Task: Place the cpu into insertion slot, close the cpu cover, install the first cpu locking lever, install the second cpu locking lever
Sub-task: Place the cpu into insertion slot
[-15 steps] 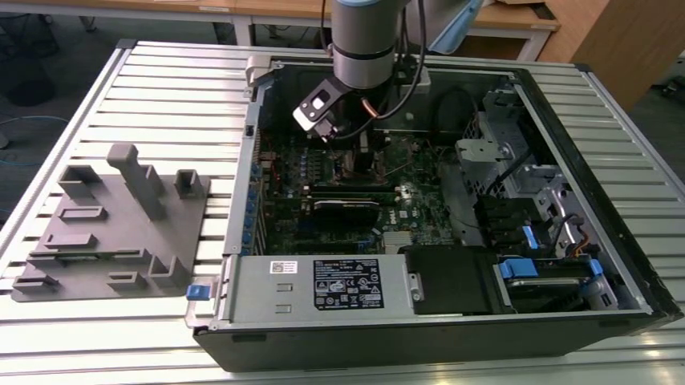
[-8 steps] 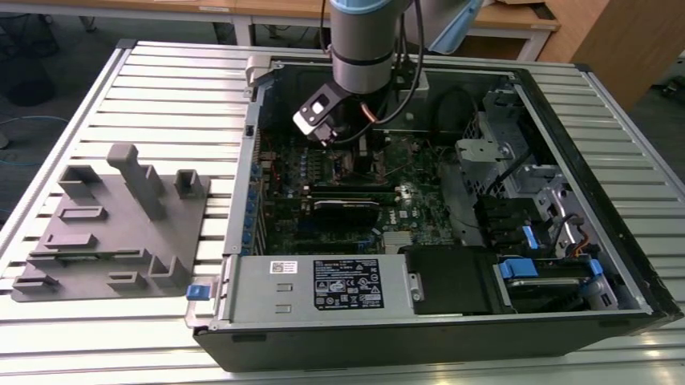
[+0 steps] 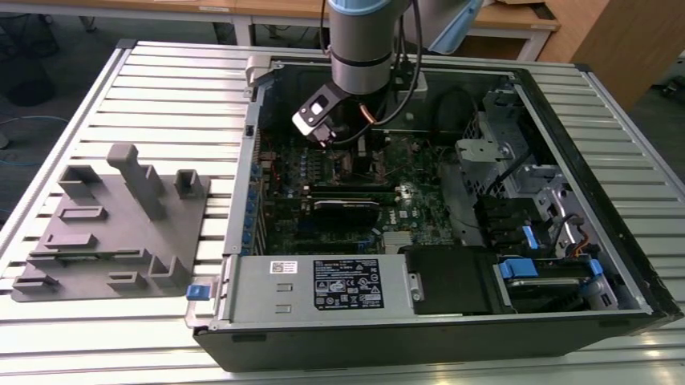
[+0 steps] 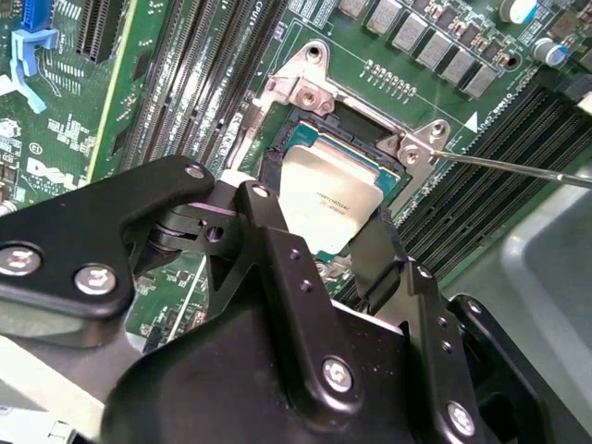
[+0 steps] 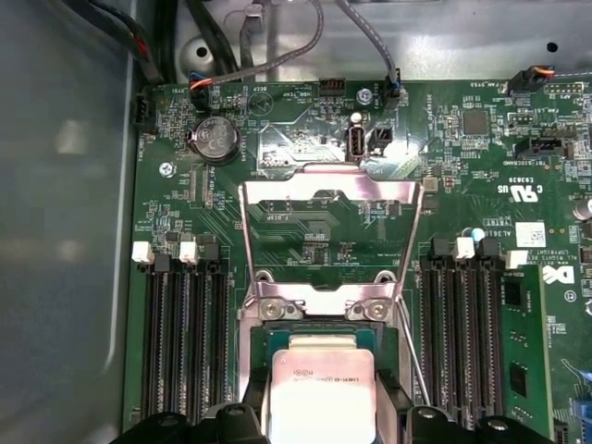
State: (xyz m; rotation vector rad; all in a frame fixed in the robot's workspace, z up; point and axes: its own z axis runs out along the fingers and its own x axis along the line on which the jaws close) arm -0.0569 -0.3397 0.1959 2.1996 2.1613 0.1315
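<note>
The cpu [image 4: 326, 190], a flat square chip with a dull silver top, sits between the two black fingers [image 4: 268, 231] of my gripper [image 4: 322, 220], which is shut on it. It hangs at or just over the insertion slot [image 4: 277, 153], the dark socket with a silvery rim on the green board; I cannot tell if it is seated. In the first wrist view the cpu [image 5: 319, 384] lies just beyond the gripper [image 5: 321, 416], and the cpu cover [image 5: 305, 187] stands swung open behind the slot. A thin locking lever [image 4: 518, 166] sticks out free at the slot's side. In the exterior view the gripper [image 3: 354, 146] is inside the case.
The open computer case [image 3: 599, 104] lies on a slatted metal table [image 3: 160, 88]. Long black memory slots [image 5: 185, 342] run on both sides of the socket. A grey fixture block [image 3: 107, 224] sits at the exterior view's left. Cables [image 5: 277, 46] hang past the board's edge.
</note>
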